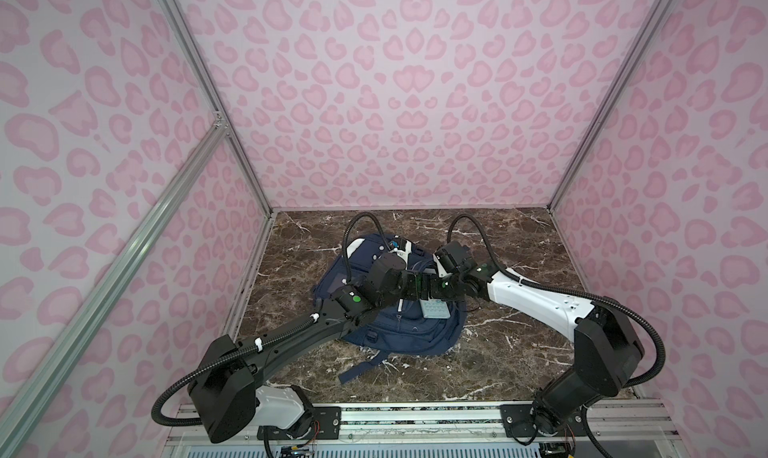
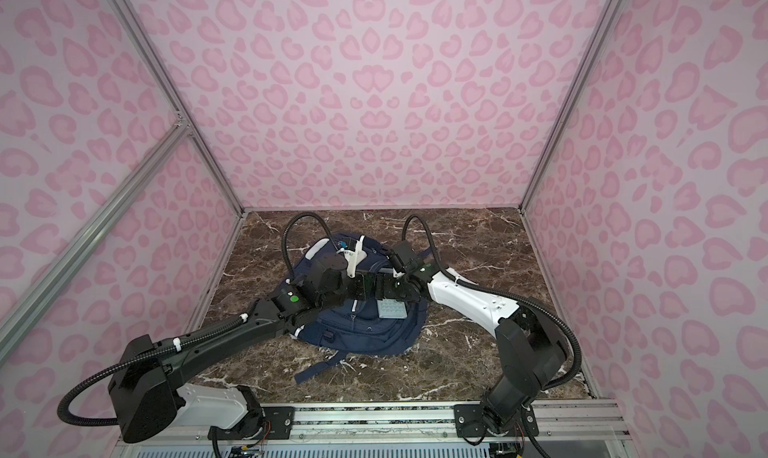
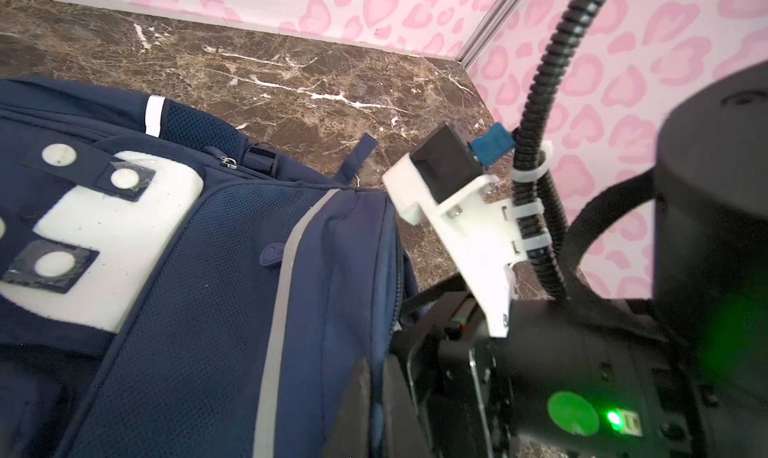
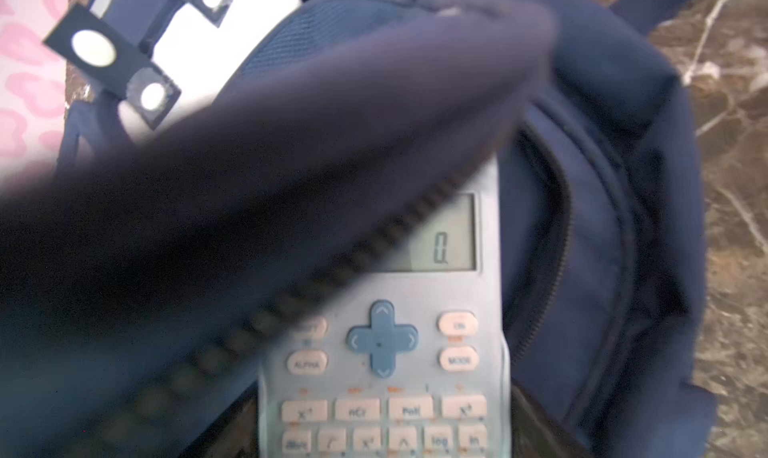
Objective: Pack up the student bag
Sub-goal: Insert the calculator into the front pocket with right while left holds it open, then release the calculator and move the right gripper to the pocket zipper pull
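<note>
Clamping a pocket flap of the student bag is the left gripper; the right gripper is straddling the calculator, and its grip cannot be told.

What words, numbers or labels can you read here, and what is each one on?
"0": display of the calculator
"ALPHA": calculator key
"MODE": calculator key
"nCr": calculator key
"Pol": calculator key
"log": calculator key
Other keys: too blurred to read.
student bag: nothing legible in any view.
</note>
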`<state>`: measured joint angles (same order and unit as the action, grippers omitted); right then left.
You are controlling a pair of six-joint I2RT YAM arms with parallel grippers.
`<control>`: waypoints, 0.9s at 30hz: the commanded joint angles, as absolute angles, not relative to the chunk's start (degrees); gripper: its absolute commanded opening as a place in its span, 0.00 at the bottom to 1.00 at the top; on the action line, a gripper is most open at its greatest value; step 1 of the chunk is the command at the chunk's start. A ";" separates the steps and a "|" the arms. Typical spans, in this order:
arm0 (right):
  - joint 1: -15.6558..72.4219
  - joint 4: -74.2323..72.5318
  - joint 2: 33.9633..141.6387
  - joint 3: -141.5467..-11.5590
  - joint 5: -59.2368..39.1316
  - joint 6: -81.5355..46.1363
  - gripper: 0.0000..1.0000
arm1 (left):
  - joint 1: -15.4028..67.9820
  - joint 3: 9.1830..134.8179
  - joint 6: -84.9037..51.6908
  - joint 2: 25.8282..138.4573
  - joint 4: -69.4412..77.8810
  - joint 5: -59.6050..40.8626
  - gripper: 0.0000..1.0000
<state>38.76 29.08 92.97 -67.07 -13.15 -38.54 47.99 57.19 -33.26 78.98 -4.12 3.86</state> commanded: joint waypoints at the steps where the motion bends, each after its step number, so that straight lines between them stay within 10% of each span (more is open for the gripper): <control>1: 39.12 21.99 92.12 -65.71 -18.79 -39.55 0.89 | 48.17 56.79 -34.54 80.06 1.92 1.06 0.03; 7: 39.03 19.01 88.58 -59.85 -20.92 -40.14 0.93 | 48.21 56.77 -34.10 80.07 1.20 0.82 0.03; 17: 38.88 6.79 88.63 -54.40 -22.94 -43.54 0.54 | 48.60 57.19 -34.89 80.77 0.01 -0.44 0.03; 27: 40.50 -0.43 90.44 -54.66 -15.13 -43.29 0.55 | 48.60 58.45 -35.49 82.16 -2.68 0.10 0.03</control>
<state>40.18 7.16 91.79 -56.62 -18.37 -43.97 48.31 58.15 -34.92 81.38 -3.09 4.43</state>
